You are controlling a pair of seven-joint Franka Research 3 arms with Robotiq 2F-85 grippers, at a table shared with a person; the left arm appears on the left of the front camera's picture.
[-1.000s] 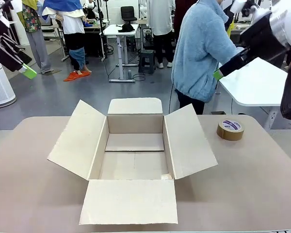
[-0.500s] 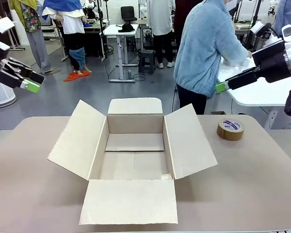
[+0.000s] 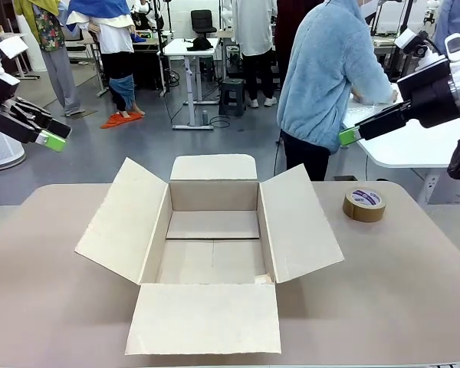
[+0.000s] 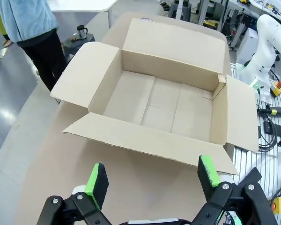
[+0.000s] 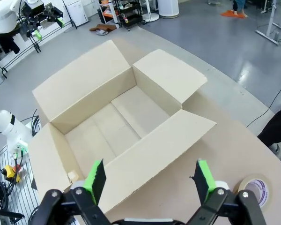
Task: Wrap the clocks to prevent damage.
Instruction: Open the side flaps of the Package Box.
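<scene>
A big cardboard box [image 3: 299,222] sits open in the middle of the counter [image 3: 399,291], its four flaps spread out. A roll of brown tape [image 3: 363,205] lies to its right. The left pincer [image 4: 152,173] and the right pincer [image 5: 150,174] hang up high, fingers wide apart, holding nothing.

Bright, even indoor light, soft shadows, sharp focus; wrist views bend at the edges.

Front camera faces person [image 3: 326,77] across table [image 3: 399,307]; both wrist cameras overlook same box [image 4: 168,101]
</scene>
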